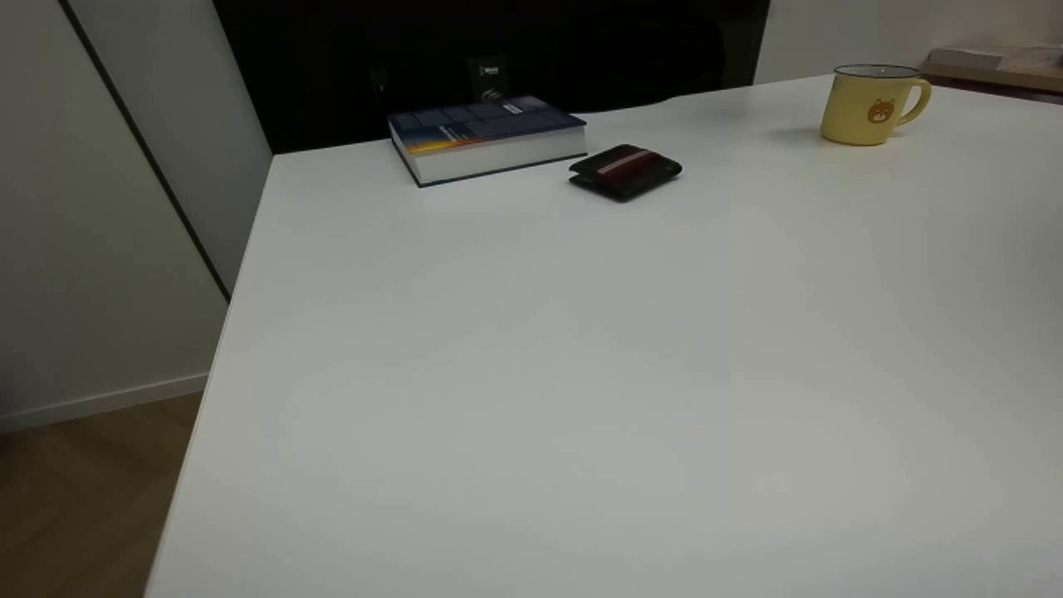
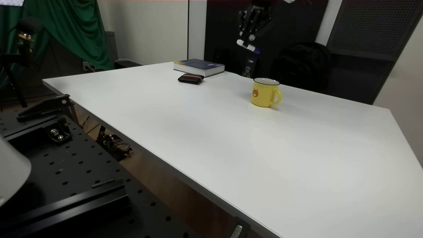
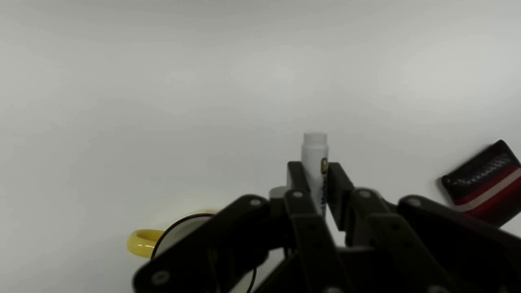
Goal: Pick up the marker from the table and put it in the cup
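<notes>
The marker is white with a dark blue end. It is held tilted in the air, in an exterior view (image 2: 245, 46) and in the wrist view (image 3: 314, 152). My gripper (image 2: 248, 37) is shut on it; in the wrist view both fingers (image 3: 315, 179) press its sides, and its lower part is hidden. The yellow cup stands upright on the white table (image 2: 214, 142) in both exterior views (image 1: 855, 108) (image 2: 261, 96). The gripper is high above the tabletop, beyond the cup in that exterior view. In the wrist view the cup (image 3: 140, 244) is lower left, partly hidden by the gripper.
A black and red wallet (image 1: 623, 174) lies on the table beside a thick blue book (image 1: 490, 137); both also show in an exterior view (image 2: 191, 78) (image 2: 200, 67). The wallet is at the right in the wrist view (image 3: 484, 183). A dark backpack (image 2: 302, 66) is behind the table.
</notes>
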Action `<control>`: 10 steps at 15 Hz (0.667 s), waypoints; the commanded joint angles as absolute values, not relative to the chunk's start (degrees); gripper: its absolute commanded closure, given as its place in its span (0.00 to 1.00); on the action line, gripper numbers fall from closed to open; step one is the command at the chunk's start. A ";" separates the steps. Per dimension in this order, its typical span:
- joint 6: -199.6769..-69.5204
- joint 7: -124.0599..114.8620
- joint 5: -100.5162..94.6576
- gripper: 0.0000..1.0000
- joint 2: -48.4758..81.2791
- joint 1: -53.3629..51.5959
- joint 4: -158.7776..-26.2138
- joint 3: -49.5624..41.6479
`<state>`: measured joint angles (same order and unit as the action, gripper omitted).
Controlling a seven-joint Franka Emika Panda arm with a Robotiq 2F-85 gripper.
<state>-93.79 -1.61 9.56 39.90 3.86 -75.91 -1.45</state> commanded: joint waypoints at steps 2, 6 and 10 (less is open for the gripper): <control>-86.24 -5.27 17.65 0.96 41.59 8.68 -68.71 -0.78; -83.49 -7.43 25.91 0.96 42.58 12.37 -66.30 -0.67; -83.87 -9.16 31.43 0.96 43.48 14.74 -66.13 -0.98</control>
